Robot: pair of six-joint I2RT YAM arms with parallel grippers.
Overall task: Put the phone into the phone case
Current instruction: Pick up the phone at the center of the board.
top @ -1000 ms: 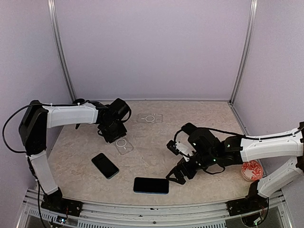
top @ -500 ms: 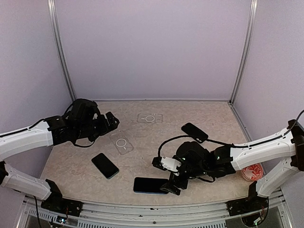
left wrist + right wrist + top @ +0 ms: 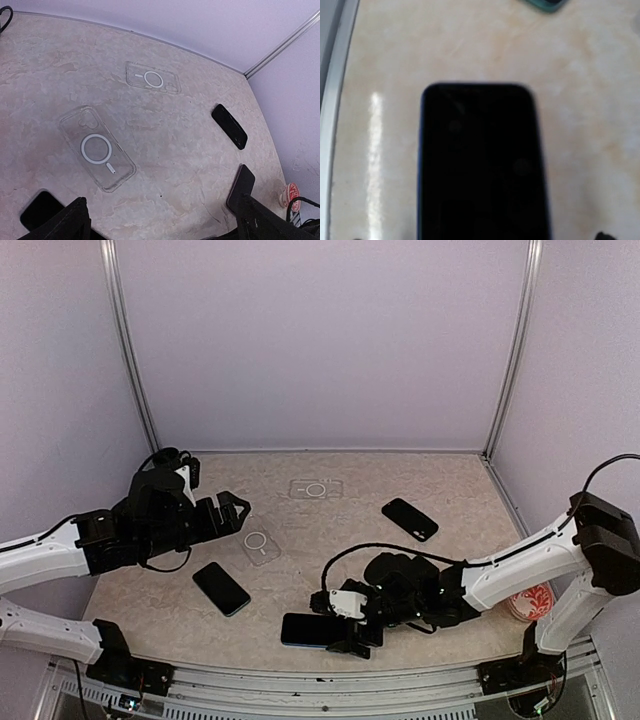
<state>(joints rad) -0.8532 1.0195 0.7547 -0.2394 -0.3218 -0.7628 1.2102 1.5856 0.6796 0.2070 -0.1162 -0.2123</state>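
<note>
Tabletop (image 3: 330,560) | 4 phones (image 3: 222,588) | 2 clear cases (image 3: 260,546) | left claw (image 3: 235,515) spread | right claw (image 3: 345,633) spread

No readable text, brand or number anywhere in shot. The near clear case (image 3: 97,148) shows just a white ring with a short bar under it. The far clear case (image 3: 152,79) carries the same ring mark, and there are no letters on either. The blue-edged phone (image 3: 482,165) at the near edge has a black, blank screen. The left phone (image 3: 221,588) and the far right phone (image 3: 410,519) are both dark too. The red-patterned dish (image 3: 530,598) sits at the near right, its pattern too small to make out.
</note>
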